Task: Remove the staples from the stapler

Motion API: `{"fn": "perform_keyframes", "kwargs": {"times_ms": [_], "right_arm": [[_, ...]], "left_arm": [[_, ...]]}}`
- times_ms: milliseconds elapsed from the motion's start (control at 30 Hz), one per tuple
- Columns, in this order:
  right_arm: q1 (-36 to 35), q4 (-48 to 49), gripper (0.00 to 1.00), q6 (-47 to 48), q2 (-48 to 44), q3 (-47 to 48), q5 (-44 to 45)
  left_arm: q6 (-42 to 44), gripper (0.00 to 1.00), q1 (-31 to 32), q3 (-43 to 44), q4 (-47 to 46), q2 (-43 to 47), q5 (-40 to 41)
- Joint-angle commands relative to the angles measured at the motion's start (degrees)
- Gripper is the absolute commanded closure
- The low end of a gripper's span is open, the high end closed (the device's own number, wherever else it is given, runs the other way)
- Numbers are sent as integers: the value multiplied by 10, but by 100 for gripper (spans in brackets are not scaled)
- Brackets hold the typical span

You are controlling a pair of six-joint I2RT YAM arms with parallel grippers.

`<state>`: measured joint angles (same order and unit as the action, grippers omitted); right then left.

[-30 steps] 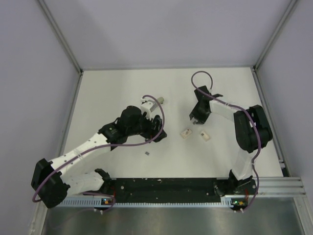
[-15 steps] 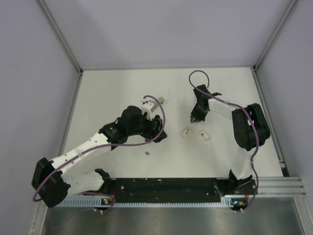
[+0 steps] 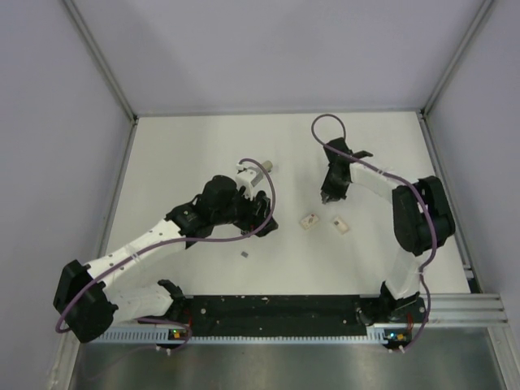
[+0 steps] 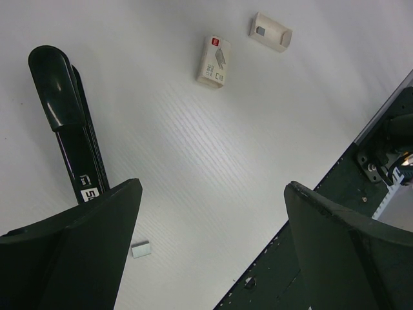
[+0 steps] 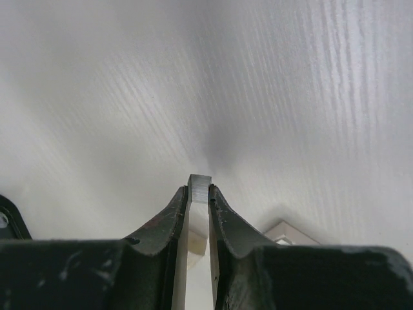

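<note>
The slim black stapler (image 4: 68,132) lies on the white table at the left of the left wrist view, just beyond the left finger. In the top view I cannot make it out beside the left arm. My left gripper (image 4: 211,194) (image 3: 253,210) is open and empty above the table. A small silver staple piece (image 4: 141,249) (image 3: 245,255) lies below it. My right gripper (image 5: 200,192) (image 3: 327,197) is shut on a short silver block of staples (image 5: 200,183), held just above the table surface.
Two small beige squarish pieces (image 3: 309,221) (image 3: 340,226) lie between the arms; they also show in the left wrist view (image 4: 213,61) (image 4: 270,31). A pale olive-grey short bar (image 3: 262,168) sits behind the left wrist. A black rail (image 3: 276,309) runs along the near edge.
The right wrist has shifted and turned slightly, staying shut on the staples. The left arm has barely moved.
</note>
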<state>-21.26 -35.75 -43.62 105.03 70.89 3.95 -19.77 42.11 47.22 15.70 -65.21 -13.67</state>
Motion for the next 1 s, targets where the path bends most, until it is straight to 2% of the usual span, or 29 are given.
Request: {"fn": "perform_keyframes", "kwargs": {"times_ms": [0,333,600,967], "right_arm": [[-6,-43,91,55,-105,-6,47],[-7,-66,84,136,-237,-110,53],[-7,-54,86,190,-249,-147,62],[-7,1,86,181,-217,-193,27]], "left_arm": [[6,2,1,12,-14,3,-5],[2,2,1,10,-17,7,-18],[0,2,1,9,-18,12,-24],[-2,2,2,4,-19,9,-25]]}}
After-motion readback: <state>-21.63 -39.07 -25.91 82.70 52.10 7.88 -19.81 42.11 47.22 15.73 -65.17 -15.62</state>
